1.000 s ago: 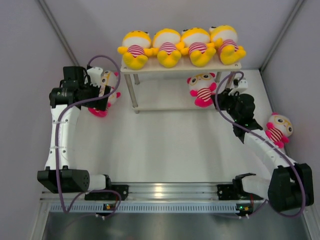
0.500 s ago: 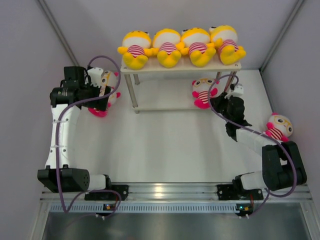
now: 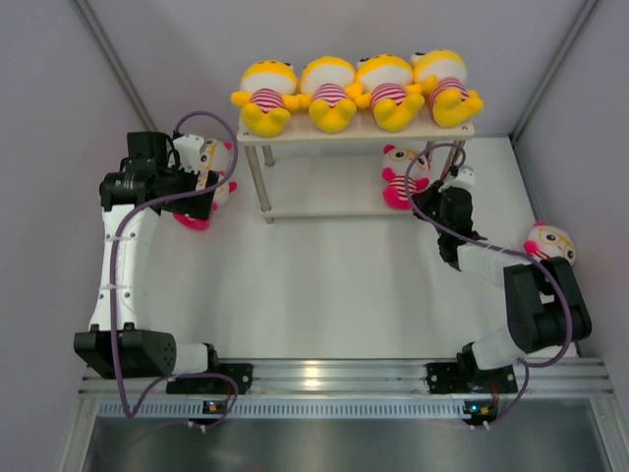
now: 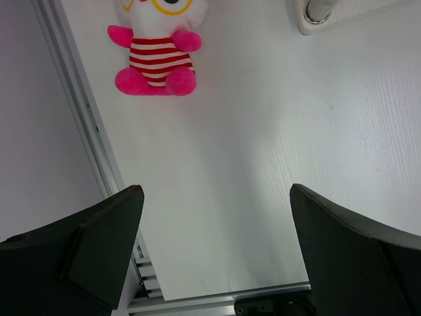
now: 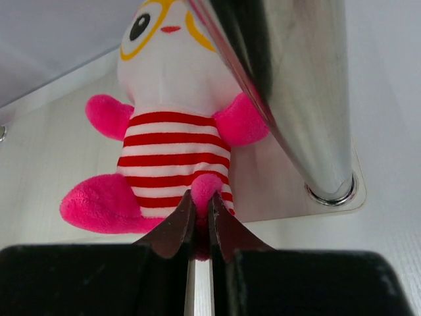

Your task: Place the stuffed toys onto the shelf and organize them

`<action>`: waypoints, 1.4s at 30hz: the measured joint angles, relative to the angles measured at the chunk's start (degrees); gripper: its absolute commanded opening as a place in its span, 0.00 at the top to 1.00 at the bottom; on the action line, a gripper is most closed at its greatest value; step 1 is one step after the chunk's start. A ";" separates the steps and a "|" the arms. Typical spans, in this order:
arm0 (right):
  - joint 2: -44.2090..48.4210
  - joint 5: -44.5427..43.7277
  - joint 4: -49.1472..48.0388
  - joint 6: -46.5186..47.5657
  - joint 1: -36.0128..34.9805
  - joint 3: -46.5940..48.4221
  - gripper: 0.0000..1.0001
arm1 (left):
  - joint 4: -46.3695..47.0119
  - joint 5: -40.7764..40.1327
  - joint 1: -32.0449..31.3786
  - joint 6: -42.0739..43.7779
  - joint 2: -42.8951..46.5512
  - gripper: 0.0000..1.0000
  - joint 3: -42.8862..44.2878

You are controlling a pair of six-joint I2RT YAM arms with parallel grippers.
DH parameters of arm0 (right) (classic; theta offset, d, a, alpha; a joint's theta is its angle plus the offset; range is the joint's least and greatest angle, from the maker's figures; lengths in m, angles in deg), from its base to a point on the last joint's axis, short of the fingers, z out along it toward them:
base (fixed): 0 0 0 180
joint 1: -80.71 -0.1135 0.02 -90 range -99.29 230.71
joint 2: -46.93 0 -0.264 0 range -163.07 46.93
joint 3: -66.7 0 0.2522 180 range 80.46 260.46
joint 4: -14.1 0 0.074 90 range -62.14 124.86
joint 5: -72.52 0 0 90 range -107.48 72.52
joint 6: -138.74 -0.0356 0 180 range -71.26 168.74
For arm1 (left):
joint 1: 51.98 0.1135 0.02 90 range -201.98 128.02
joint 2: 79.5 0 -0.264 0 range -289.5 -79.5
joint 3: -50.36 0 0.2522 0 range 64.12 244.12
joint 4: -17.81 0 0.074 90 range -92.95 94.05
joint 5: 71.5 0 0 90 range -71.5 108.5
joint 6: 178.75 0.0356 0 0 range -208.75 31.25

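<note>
While right jaws pinch its foot, doll (image 5: pixel 172 148) points head rearward, left jaws apart.

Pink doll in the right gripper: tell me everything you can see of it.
The pink doll is soft plush: whitish face, yellow glasses outline, black eye, red mouth, red-and-white striped shirt, pink arms and feet. It lies face up on the shelf's lower board, feet toward the arm, beside a metal leg. The right gripper is shut on one foot; the other lies free.
</note>
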 measured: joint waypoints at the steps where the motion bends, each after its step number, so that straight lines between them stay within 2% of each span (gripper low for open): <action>1: -0.55 -0.02 0.52 -0.15 0.00 0.70 0.88 | 0.00 0.00 0.00 0.00 0.00 0.01 -0.02; 3: -1.05 0.11 1.49 -0.68 0.00 1.66 0.81 | 0.00 -0.02 0.00 0.00 0.00 0.01 -0.13; 4: -0.96 0.13 1.53 -0.74 0.00 1.66 0.73 | 0.00 -0.02 0.00 0.02 0.00 0.01 -0.26; 8: 0.52 -0.17 3.85 -1.07 -0.11 1.60 0.63 | 0.00 0.00 0.00 0.20 0.00 0.01 -0.57; 15: 6.58 -3.39 8.72 0.42 -0.85 0.79 0.68 | 0.00 0.55 0.00 0.35 0.00 0.01 -0.68; 19: 6.58 -3.98 10.25 0.70 -0.85 0.79 0.75 | 0.00 0.87 0.00 0.35 0.00 0.01 -0.72; 27: 5.92 -7.87 12.09 1.57 -0.85 1.31 0.76 | -0.02 0.87 0.00 0.76 0.02 0.01 -0.90; 30: 5.33 -8.31 12.28 2.05 -0.85 2.23 0.69 | 0.00 0.87 0.00 0.79 0.02 0.01 -0.90; 34: 5.33 -8.92 13.14 2.75 -0.85 2.64 0.45 | 0.00 0.87 0.00 0.83 0.02 0.01 -0.90; 36: 5.70 -8.94 14.29 2.91 -0.87 2.69 0.41 | 0.00 0.87 0.00 0.85 0.02 0.01 -0.92; 42: 10.36 -8.94 18.53 2.82 -0.87 2.69 0.38 | 0.00 1.11 0.00 0.98 0.04 0.01 -1.51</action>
